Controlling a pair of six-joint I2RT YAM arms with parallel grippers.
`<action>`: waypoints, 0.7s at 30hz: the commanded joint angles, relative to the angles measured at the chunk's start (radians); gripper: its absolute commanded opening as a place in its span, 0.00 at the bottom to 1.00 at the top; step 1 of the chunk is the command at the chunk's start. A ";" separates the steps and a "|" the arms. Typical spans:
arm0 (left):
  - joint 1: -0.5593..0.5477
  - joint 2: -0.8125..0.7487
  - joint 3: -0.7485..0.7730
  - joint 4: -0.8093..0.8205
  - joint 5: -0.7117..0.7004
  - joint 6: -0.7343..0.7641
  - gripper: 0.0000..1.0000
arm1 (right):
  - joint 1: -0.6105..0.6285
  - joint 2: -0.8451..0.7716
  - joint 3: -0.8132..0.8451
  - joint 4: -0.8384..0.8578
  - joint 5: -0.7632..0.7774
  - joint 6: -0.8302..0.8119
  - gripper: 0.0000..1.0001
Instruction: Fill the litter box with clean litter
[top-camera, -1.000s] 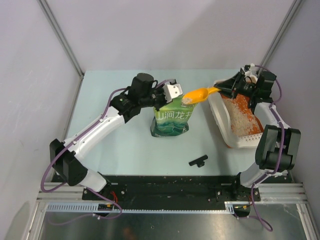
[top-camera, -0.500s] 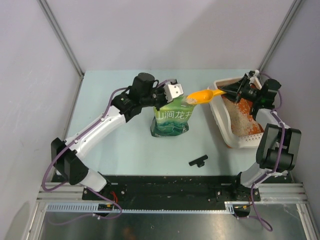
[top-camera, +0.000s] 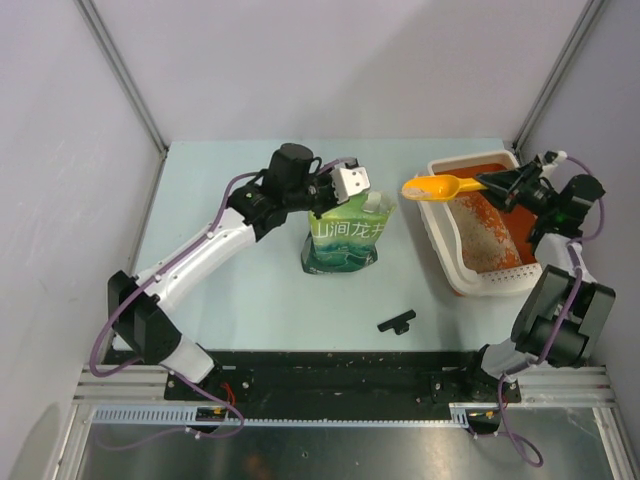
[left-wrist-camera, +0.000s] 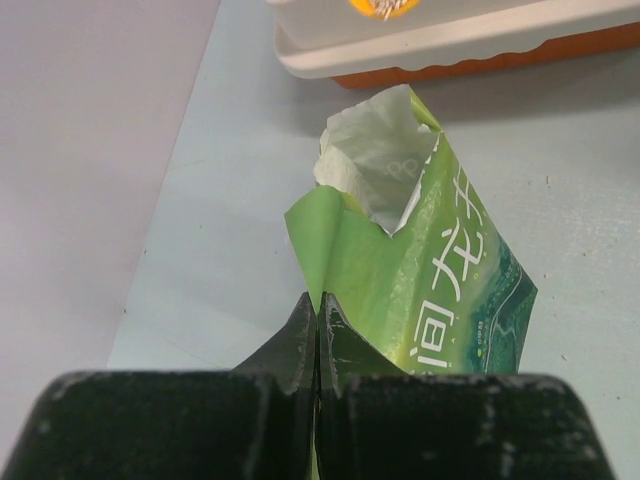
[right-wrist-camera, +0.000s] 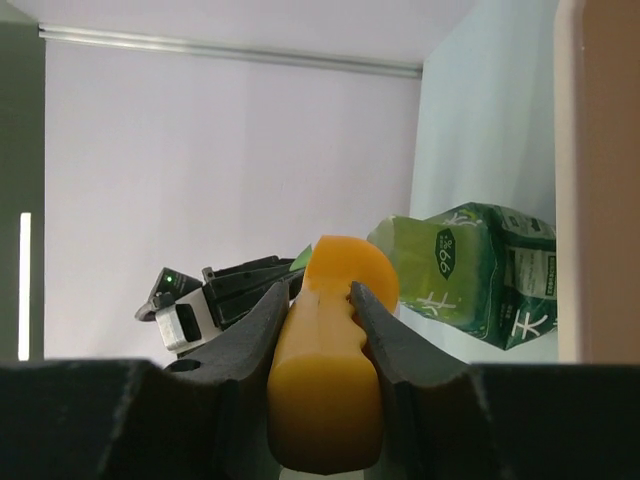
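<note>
The litter box (top-camera: 448, 250), a white tray with an orange inside, lies flat at the right, and clean litter (top-camera: 486, 236) covers part of its floor. My right gripper (top-camera: 494, 182) is shut on the handle of an orange scoop (top-camera: 432, 187). The scoop's bowl hangs over the box's far left rim. In the right wrist view the handle (right-wrist-camera: 325, 400) fills the gap in my right gripper (right-wrist-camera: 320, 295). Pale granules show in the scoop (left-wrist-camera: 385, 8). My left gripper (top-camera: 343, 200) pinches the top edge of the upright green bag (top-camera: 345, 238). Seen from the left wrist, the left gripper (left-wrist-camera: 318, 305) is shut on the bag (left-wrist-camera: 430, 280), whose mouth gapes open.
A small black part (top-camera: 396, 322) lies on the table near the front, between the bag and the box. The box's white rim (left-wrist-camera: 430, 40) runs just beyond the bag. Grey walls close in the table on three sides.
My right gripper has carried the scoop to the right, from the bag's mouth to above the box's left rim. The box now lies flat. The left gripper keeps its hold.
</note>
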 joint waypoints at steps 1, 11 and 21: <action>-0.004 0.013 0.059 0.032 0.053 0.038 0.00 | -0.101 -0.131 -0.019 -0.057 0.015 -0.063 0.00; -0.004 0.033 0.079 0.034 0.112 0.046 0.00 | -0.369 -0.278 -0.102 -0.242 0.080 -0.161 0.00; -0.004 0.034 0.079 0.034 0.146 0.050 0.00 | -0.527 -0.442 -0.098 -0.587 0.296 -0.485 0.00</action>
